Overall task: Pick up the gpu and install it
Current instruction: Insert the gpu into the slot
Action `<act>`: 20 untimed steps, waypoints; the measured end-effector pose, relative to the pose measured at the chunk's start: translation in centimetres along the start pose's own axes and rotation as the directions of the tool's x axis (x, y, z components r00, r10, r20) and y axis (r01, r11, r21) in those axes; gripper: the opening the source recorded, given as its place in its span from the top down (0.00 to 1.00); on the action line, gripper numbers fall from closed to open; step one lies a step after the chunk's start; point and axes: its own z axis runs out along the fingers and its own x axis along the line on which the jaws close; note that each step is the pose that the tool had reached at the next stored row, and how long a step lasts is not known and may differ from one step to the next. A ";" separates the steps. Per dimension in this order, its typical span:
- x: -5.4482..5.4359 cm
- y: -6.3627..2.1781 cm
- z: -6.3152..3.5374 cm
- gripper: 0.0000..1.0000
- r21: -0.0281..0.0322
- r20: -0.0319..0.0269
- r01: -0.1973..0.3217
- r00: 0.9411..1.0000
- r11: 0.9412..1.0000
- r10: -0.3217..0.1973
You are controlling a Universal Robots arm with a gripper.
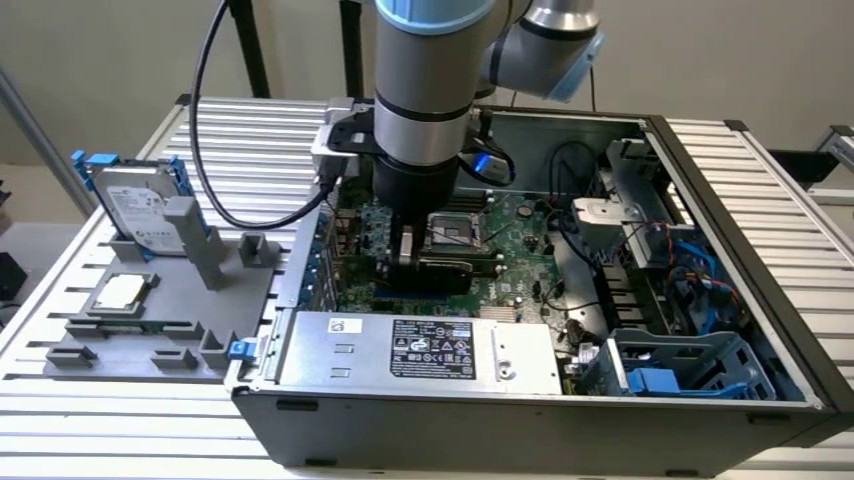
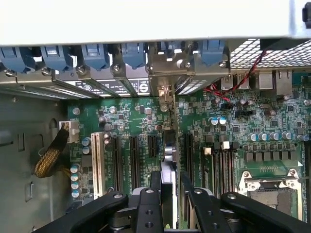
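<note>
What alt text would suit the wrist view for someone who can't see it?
The gripper holds the gpu edge-on over the green motherboard, lined up among its black expansion slots inside an open computer case.

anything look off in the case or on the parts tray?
Nothing stands out. The tool holds the graphics card edge-on, parallel to the motherboard slots, with no visible tilt. On the grey tray, the hard drive stands upright and the chip lies flat.

One gpu (image 2: 168,150), one hard drive (image 1: 138,212), one chip (image 1: 119,293).
</note>
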 end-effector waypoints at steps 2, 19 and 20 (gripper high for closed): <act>-0.1 0.00 -0.01 1.00 0.000 0.000 0.000 1.000 1.000 0.000; -0.1 0.00 -0.03 1.00 -0.011 0.000 -0.001 1.000 1.000 0.001; 0.0 0.00 -0.04 1.00 -0.012 0.000 -0.002 1.000 1.000 0.002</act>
